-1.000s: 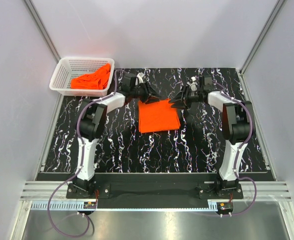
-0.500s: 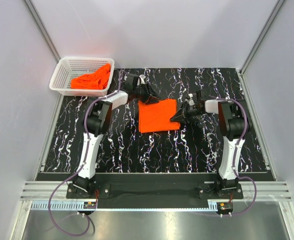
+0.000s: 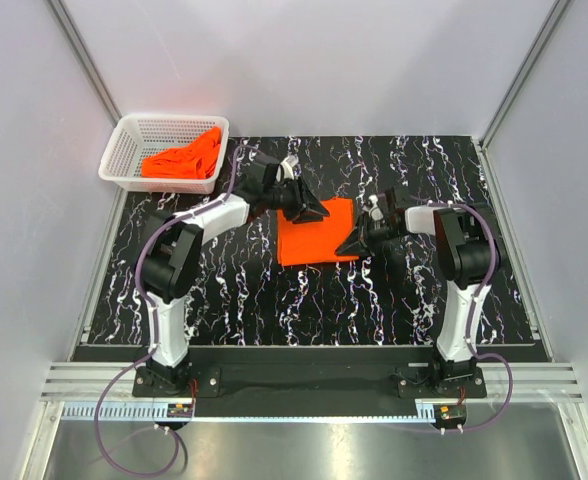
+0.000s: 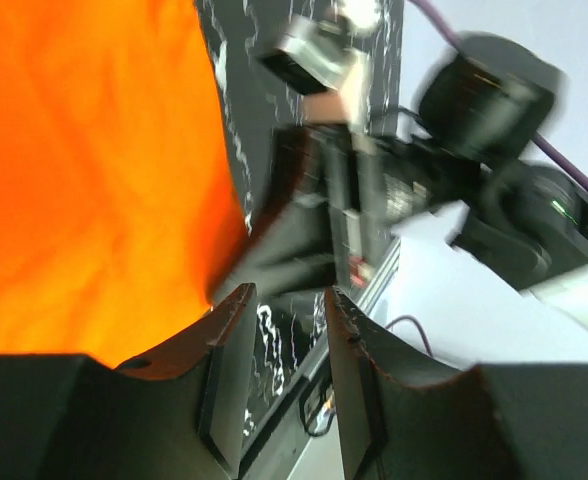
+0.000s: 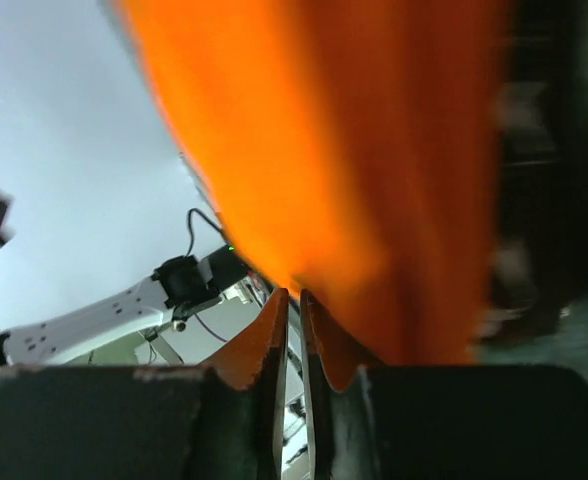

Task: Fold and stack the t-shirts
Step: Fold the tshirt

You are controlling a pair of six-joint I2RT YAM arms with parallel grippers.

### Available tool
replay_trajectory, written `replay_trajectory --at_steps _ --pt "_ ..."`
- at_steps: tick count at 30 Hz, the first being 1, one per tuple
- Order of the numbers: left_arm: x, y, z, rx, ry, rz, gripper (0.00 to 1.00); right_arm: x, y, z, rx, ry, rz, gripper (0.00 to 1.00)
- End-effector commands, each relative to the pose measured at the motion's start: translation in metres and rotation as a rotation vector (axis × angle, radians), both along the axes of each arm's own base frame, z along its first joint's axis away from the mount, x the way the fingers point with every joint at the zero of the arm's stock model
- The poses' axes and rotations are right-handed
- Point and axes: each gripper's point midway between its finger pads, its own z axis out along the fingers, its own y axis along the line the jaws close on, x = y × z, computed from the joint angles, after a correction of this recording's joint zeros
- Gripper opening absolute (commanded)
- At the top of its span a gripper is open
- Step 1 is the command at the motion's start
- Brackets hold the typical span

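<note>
One folded orange t-shirt (image 3: 309, 238) lies flat in the middle of the black marbled table. My left gripper (image 3: 319, 213) hovers over its far edge, jaws open with nothing between them (image 4: 289, 295); the orange cloth (image 4: 84, 170) fills the left of the left wrist view. My right gripper (image 3: 347, 247) sits at the shirt's near right corner. In the right wrist view its jaws (image 5: 294, 295) are closed to a thin slit, the tips pinching the edge of the orange cloth (image 5: 354, 150). More orange t-shirts (image 3: 184, 158) lie crumpled in the basket.
A white mesh basket (image 3: 134, 140) stands at the far left corner of the table. Grey walls enclose the table on three sides. Both arm bases are bolted at the near edge. The right arm shows blurred in the left wrist view (image 4: 494, 190).
My right gripper has moved from the shirt's far right corner down to its near right corner and closed on the edge. My left gripper has shifted slightly toward me, over the shirt's far edge.
</note>
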Motion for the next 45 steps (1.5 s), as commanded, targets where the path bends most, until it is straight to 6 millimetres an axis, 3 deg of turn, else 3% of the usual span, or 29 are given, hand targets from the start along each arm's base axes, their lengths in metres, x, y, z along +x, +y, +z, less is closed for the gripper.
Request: replay_trajectory --at_steps 1,5,8,12,13,17,18,20,21,22,24,25,27,28,32,40,45 --pt "-0.008 -0.001 -0.003 -0.022 -0.011 -0.020 0.38 0.002 -0.010 -0.025 -0.065 -0.003 -0.016 0.15" --pt "-0.022 -0.008 -0.016 -0.007 0.007 -0.045 0.37 0.005 -0.012 -0.012 -0.077 -0.021 -0.046 0.15" --pt "-0.030 -0.010 -0.027 0.010 0.021 -0.061 0.37 0.010 -0.016 0.016 -0.059 -0.059 -0.083 0.18" --pt "-0.042 -0.002 -0.047 0.051 0.046 -0.072 0.36 0.030 -0.030 0.045 -0.058 -0.116 -0.155 0.34" --pt "-0.047 0.001 -0.053 0.065 0.054 -0.078 0.36 0.041 -0.037 0.049 -0.075 -0.142 -0.175 0.43" --pt "-0.056 0.012 -0.070 0.117 0.056 -0.102 0.37 0.073 -0.044 0.049 -0.113 -0.191 -0.190 0.60" --pt "-0.058 0.015 -0.077 0.134 0.065 -0.112 0.37 0.080 -0.045 0.037 -0.132 -0.188 -0.185 0.63" --pt "-0.059 0.019 -0.079 0.136 0.080 -0.108 0.37 0.102 -0.046 0.043 -0.147 -0.236 -0.186 0.70" --pt "-0.059 0.019 -0.070 0.127 0.069 -0.104 0.37 0.106 -0.048 0.029 -0.172 -0.227 -0.170 0.73" --pt "-0.057 0.018 -0.061 0.122 0.051 -0.100 0.37 0.121 -0.047 0.038 -0.173 -0.276 -0.163 0.76" --pt "-0.056 0.020 -0.044 0.123 0.020 -0.095 0.38 0.131 -0.049 0.022 -0.200 -0.273 -0.137 0.81" --pt "-0.053 0.019 -0.020 0.104 -0.028 -0.088 0.38 0.141 -0.051 0.025 -0.220 -0.310 -0.117 0.82" --pt "-0.053 0.022 0.000 0.095 -0.055 -0.078 0.39 0.146 -0.053 0.010 -0.245 -0.317 -0.082 0.83" --pt "-0.053 0.024 0.016 0.079 -0.085 -0.072 0.40 0.154 -0.053 0.014 -0.250 -0.346 -0.078 0.83" --pt "-0.065 0.032 0.038 0.060 -0.106 -0.068 0.41 0.166 -0.053 0.005 -0.261 -0.379 -0.049 0.84" --pt "-0.093 0.050 0.029 0.066 -0.060 -0.055 0.41 0.169 -0.041 -0.007 -0.184 -0.403 0.022 0.76" --pt "-0.089 0.058 0.035 0.052 -0.068 -0.041 0.41 0.156 -0.033 -0.018 -0.137 -0.372 0.065 0.67"
